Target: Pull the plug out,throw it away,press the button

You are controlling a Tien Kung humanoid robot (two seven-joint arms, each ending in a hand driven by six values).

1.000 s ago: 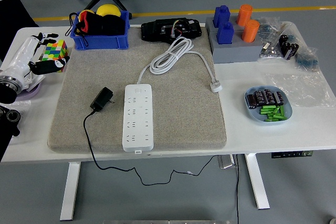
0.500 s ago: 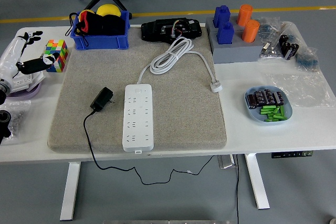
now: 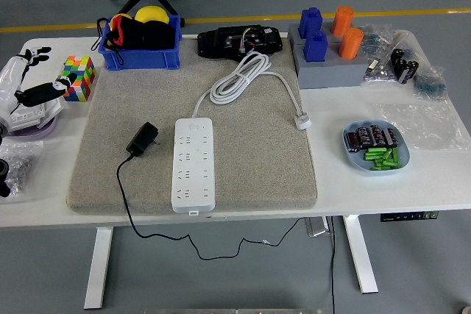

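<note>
At the far left edge of the head view, the left hand (image 3: 22, 86) hung over the table's end, its black fingers (image 3: 43, 92) spread loosely and gripping nothing, just beside a multicoloured puzzle cube (image 3: 79, 77). Behind the grey mat (image 3: 250, 159) stood a blue bin (image 3: 141, 43) with yellow and black items, a black device (image 3: 239, 40), and a grey block (image 3: 331, 64) carrying blue and orange pegs. A blue dish (image 3: 376, 147) of green and dark parts sat to the right, well apart from the mat. Nothing stood in the way of the white power strip (image 3: 194, 163), which lay lengthwise on the mat, its cord coiled behind it. The black plug (image 3: 143, 140) lay on the mat just left of the strip, out of any socket, with its cable trailing over the table's near edge.
</note>
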